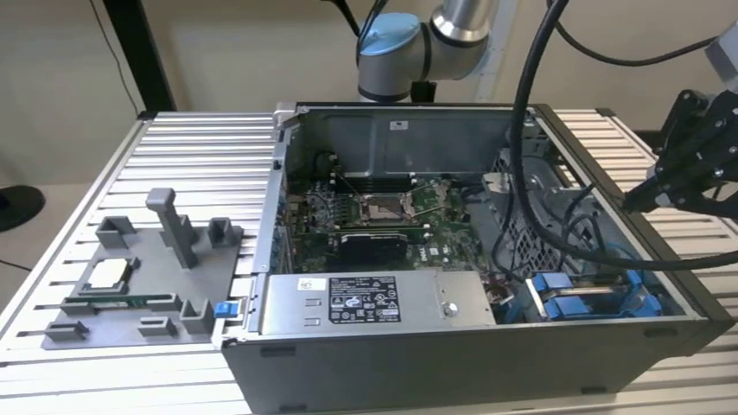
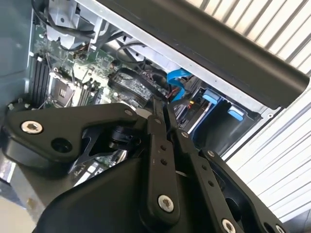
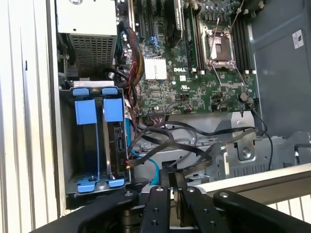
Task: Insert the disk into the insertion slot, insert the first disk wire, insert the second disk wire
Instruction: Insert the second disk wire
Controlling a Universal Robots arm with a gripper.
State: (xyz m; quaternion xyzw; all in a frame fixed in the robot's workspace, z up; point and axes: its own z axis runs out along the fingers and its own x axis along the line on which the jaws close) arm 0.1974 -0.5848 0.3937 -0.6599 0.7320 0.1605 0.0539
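**A:** Entry one, disk: status?
**B:** Disk (image 3: 116, 145): looks seated edge-on in the slot (image 3: 87, 145), in its blue carrier, beside an empty compartment. Insertion judged done.
**A:** Entry two, wires?
**B:** Unconfirmed. A light-blue cable (image 3: 154, 171) lies near the disk's connector end, but I cannot tell if any plug is home. Both wire steps are counted as open.
**A:** Entry three, gripper?
**B:** Gripper (image 3: 173, 174): jaws drawn together, nothing seen held. It hangs above the case wall. The disk lies lower, inside the case, apart from it.
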